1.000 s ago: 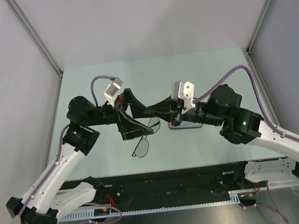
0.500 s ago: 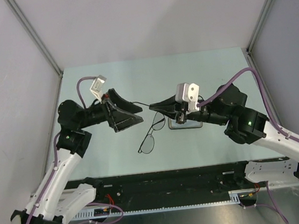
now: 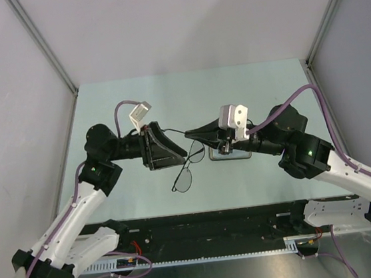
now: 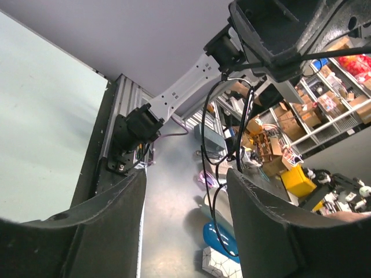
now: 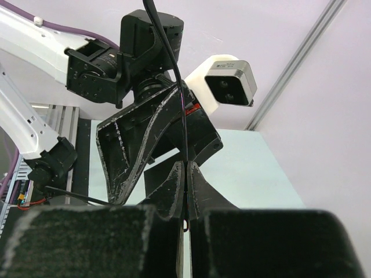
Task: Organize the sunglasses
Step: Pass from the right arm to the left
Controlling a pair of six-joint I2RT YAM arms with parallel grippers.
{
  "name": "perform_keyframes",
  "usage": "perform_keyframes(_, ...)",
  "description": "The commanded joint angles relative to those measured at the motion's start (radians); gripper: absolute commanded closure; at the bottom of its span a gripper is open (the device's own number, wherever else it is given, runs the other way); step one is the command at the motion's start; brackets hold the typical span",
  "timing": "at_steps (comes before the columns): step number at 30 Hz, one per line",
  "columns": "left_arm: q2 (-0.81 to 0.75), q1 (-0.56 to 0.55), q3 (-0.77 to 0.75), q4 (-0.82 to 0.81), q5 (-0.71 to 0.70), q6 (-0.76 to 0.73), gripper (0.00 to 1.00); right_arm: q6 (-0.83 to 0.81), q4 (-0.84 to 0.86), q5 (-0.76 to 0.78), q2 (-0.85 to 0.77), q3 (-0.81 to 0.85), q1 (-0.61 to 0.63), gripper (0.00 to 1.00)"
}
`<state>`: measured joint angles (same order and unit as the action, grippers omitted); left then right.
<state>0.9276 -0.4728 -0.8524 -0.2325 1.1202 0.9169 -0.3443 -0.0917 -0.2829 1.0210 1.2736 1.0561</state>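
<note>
Right gripper (image 3: 189, 133): jaws pinched shut on 1 thin temple arm of the sunglasses (image 3: 184, 178). The wrist view shows the wire clamped right at the fingertips (image 5: 174, 184). The glasses hang from that grip in the air above the table (image 3: 260, 90), tilted, with 1 lens lower and nearer the arm bases and the other up by the gripper. The second temple arm can't be made out clearly.

Left gripper (image 3: 172, 154): partly open and closing, holding nothing, its 2 fingers (image 4: 98, 231) still apart. It points toward the right gripper, with its tips just beside the upper lens (touching or not, can't tell). In its own wrist view the dark frame wire hangs beyond the gap between the fingers, below the right gripper.

A pale rectangular thing with a thin dark rim lies flat on the table under the right wrist, mostly hidden by it, so what it is can't be told. The 2 arms meet near the table's middle.
</note>
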Motion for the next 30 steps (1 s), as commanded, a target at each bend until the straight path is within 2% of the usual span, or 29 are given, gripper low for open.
perform_keyframes(1, -0.009, -0.013, -0.008, -0.033, 0.036, 0.007, 0.37, 0.007, 0.056, -0.018, -0.022, 0.007, 0.001, 1.0)
perform_keyframes(10, -0.01, -0.053, -0.025, -0.053, 0.053, 0.01, 0.39, 0.008, 0.056, -0.015, -0.018, 0.009, 0.008, 1.0)
perform_keyframes(17, 0.014, -0.076, -0.034, -0.088, 0.075, 0.043, 0.58, 0.008, 0.06, -0.03, -0.015, 0.007, 0.015, 1.0)
perform_keyframes(24, 0.019, -0.084, -0.053, -0.123, 0.098, 0.083, 0.6, -0.007, 0.056, -0.044, -0.01, 0.007, 0.016, 1.0)
perform_keyframes(30, 0.022, -0.092, -0.05, -0.136, 0.105, 0.088, 0.72, -0.01, 0.055, -0.042, -0.009, 0.007, 0.018, 1.0)
